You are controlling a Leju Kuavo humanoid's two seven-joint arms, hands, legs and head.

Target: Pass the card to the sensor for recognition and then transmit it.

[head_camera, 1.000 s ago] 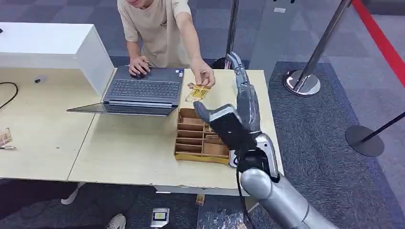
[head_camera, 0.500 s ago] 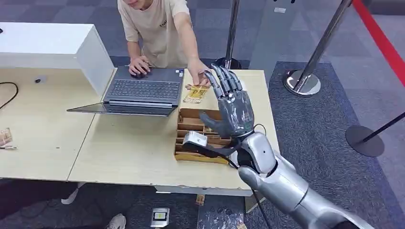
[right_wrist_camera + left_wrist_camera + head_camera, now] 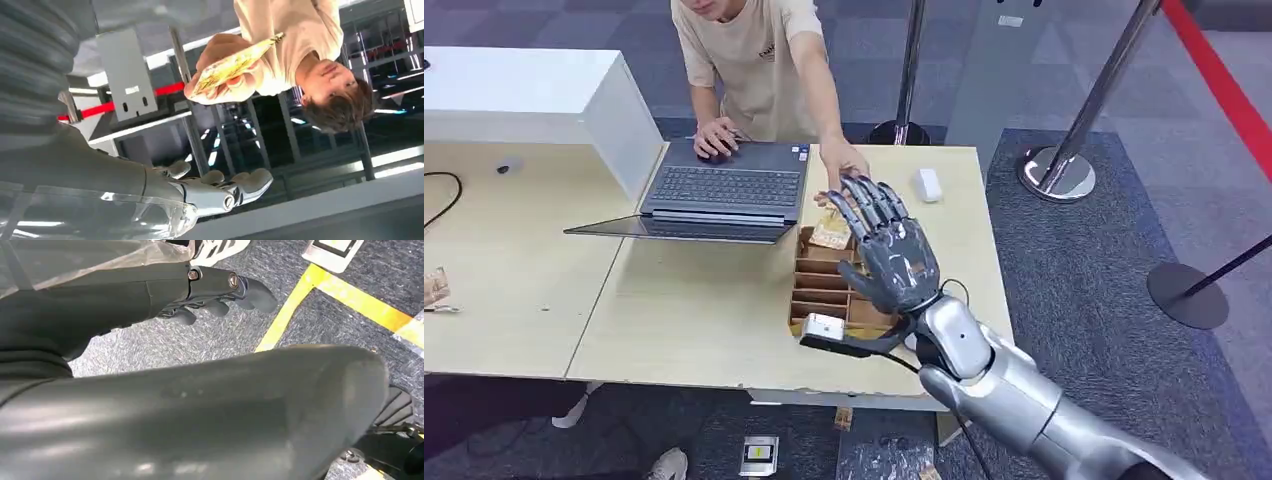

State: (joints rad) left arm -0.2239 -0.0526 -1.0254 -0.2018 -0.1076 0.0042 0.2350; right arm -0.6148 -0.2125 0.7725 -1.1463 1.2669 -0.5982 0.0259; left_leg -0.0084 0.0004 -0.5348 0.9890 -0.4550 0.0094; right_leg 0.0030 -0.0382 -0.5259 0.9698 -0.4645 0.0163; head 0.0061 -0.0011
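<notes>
A person's hand (image 3: 845, 163) holds a yellow patterned card (image 3: 831, 236) out over the table; in the right wrist view the same card (image 3: 235, 65) sits in that person's fingers. My right hand (image 3: 886, 250) is raised, palm facing away from me, beside the card, fingers spread, with nothing in it. Its fingertips (image 3: 235, 187) lie apart from the card. The white sensor (image 3: 927, 184) lies on the table's far right. My left hand (image 3: 220, 292) hangs over the carpet floor and holds nothing.
A wooden compartment box (image 3: 819, 292) stands under my right hand. An open laptop (image 3: 724, 190) lies left of it, the person's other hand on it. A white box (image 3: 524, 100) stands at the back left. Stanchion posts (image 3: 1059, 170) stand right of the table.
My right hand has turned its palm away from me and dropped lower over the box. The person moved the card in their hand towards my fingers. The sensor has come into sight.
</notes>
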